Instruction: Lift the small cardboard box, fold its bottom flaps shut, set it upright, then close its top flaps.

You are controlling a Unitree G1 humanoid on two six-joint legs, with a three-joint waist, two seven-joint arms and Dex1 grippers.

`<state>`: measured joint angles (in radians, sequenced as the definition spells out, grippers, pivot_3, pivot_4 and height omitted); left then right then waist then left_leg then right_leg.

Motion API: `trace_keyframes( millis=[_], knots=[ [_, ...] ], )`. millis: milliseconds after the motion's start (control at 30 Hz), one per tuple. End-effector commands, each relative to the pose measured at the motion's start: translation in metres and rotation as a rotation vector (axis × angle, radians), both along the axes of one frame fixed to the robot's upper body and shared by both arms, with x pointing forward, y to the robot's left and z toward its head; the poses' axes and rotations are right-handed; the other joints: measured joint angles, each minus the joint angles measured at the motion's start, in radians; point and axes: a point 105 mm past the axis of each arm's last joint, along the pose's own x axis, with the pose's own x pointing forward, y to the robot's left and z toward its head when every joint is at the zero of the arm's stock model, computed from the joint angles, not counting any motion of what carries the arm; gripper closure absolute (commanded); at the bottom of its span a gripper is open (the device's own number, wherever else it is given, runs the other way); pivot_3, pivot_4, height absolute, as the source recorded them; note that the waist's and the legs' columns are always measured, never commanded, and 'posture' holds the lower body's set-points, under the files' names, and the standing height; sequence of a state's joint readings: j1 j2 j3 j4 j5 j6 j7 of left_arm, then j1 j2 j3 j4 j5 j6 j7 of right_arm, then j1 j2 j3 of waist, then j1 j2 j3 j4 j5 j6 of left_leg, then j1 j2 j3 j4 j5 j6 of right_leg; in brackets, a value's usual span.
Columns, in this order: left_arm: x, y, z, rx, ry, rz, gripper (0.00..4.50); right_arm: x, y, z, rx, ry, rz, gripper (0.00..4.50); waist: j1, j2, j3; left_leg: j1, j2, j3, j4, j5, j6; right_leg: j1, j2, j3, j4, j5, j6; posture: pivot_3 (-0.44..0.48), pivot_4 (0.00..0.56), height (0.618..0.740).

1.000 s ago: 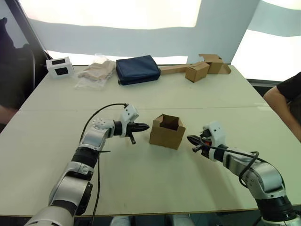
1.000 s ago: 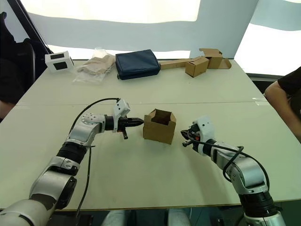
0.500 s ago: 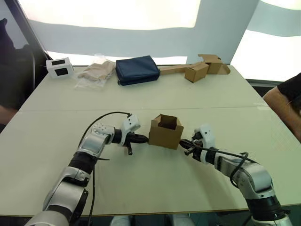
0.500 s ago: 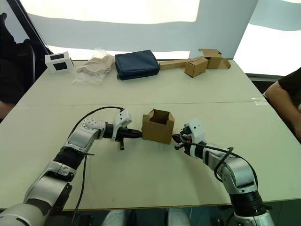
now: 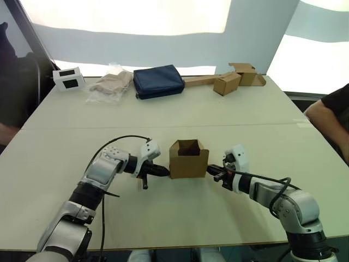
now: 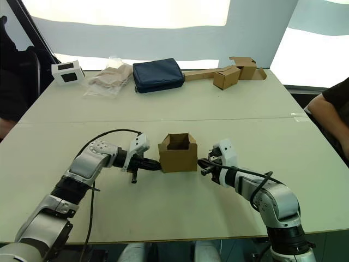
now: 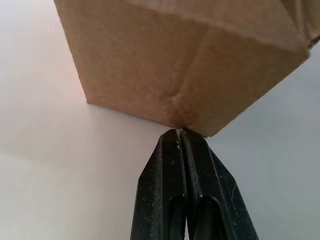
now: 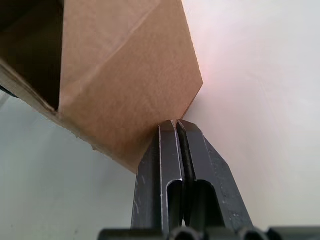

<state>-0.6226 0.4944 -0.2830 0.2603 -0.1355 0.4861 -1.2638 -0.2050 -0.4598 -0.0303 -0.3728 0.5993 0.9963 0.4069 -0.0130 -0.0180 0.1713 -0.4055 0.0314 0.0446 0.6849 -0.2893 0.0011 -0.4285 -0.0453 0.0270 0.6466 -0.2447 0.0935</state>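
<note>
Left hand (image 5: 163, 171) clenched, tip touching the small cardboard box (image 5: 188, 159) from 9 o'clock; right hand (image 5: 213, 171) clenched, touching from 3 o'clock; forearms low over tabletop (image 5: 163, 114).

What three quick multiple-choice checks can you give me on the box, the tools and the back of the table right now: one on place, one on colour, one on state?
1. Where is the small cardboard box?
A. Between the two tools
B. At the table's far edge
C. Beside the white device

2. What colour is the pouch at the back?
A. Red
B. Dark blue
C. Green

3. How are the box's top flaps?
A. Folded shut
C. Standing open
B. Torn off

Answers: 1 A, the left tool and right tool, both shut, each touch a side of it. 2 B, it looks navy beside the white device. 3 C, the head views look down into the box.
</note>
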Motion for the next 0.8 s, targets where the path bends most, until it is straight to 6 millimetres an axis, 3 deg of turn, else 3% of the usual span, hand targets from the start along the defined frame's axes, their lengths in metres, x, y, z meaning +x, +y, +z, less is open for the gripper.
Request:
trace_keyframes(
  millis=[33, 200, 367, 467, 533, 633, 800],
  knots=[
    [0.0, 0.001, 0.003, 0.026, -0.046, -0.019, 4.44, -0.009, 0.009, 0.001, -0.039, -0.024, 0.066, 4.5, 0.0, 0.0, 0.0, 0.0, 0.0, 0.0, 0.0, 0.0, 0.0, 0.0, 0.0, 0.0, 0.0, 0.0, 0.0, 0.0, 0.15, 0.74],
    [0.006, 0.015, 0.003, 0.046, -0.083, 0.019, 4.44, -0.01, -0.007, -0.005, -0.119, -0.039, 0.047, 4.5, 0.0, 0.0, 0.0, 0.0, 0.0, 0.0, 0.0, 0.0, 0.0, 0.0, 0.0, 0.0, 0.0, 0.0, 0.0, 0.0, 0.15, 0.74],
    [0.011, 0.02, 0.035, -0.091, -0.137, 0.054, 4.44, -0.003, -0.02, 0.025, -0.053, -0.177, 0.008, 4.5, 0.0, 0.0, 0.0, 0.0, 0.0, 0.0, 0.0, 0.0, 0.0, 0.0, 0.0, 0.0, 0.0, 0.0, 0.0, 0.0, 0.15, 0.74],
    [0.014, 0.021, 0.058, -0.155, -0.18, 0.078, 4.44, -0.001, -0.02, 0.059, 0.065, -0.301, 0.015, 4.5, 0.0, 0.0, 0.0, 0.0, 0.0, 0.0, 0.0, 0.0, 0.0, 0.0, 0.0, 0.0, -0.001, 0.0, 0.0, 0.0, 0.15, 0.74],
    [0.015, 0.02, 0.068, -0.191, -0.193, 0.092, 4.44, 0.001, -0.019, 0.069, 0.103, -0.332, 0.024, 4.5, 0.0, 0.0, 0.0, 0.0, 0.0, 0.0, 0.0, 0.0, 0.0, 0.0, 0.0, 0.0, -0.001, 0.0, 0.0, 0.0, 0.15, 0.74],
    [0.013, 0.013, 0.08, -0.237, -0.192, 0.076, 4.44, 0.0, -0.01, 0.073, 0.123, -0.349, 0.082, 4.5, 0.0, 0.0, 0.0, 0.0, 0.0, 0.0, 0.0, 0.0, 0.0, 0.0, 0.0, 0.0, 0.0, 0.0, 0.0, 0.0, 0.15, 0.74],
    [0.009, 0.001, 0.079, -0.246, -0.175, 0.022, 4.44, 0.006, 0.005, 0.065, 0.113, -0.344, 0.182, 4.5, 0.0, 0.0, 0.0, 0.0, 0.0, 0.0, 0.0, 0.0, 0.0, 0.0, 0.0, 0.0, 0.0, 0.0, 0.0, 0.0, 0.15, 0.74]
  ],
)
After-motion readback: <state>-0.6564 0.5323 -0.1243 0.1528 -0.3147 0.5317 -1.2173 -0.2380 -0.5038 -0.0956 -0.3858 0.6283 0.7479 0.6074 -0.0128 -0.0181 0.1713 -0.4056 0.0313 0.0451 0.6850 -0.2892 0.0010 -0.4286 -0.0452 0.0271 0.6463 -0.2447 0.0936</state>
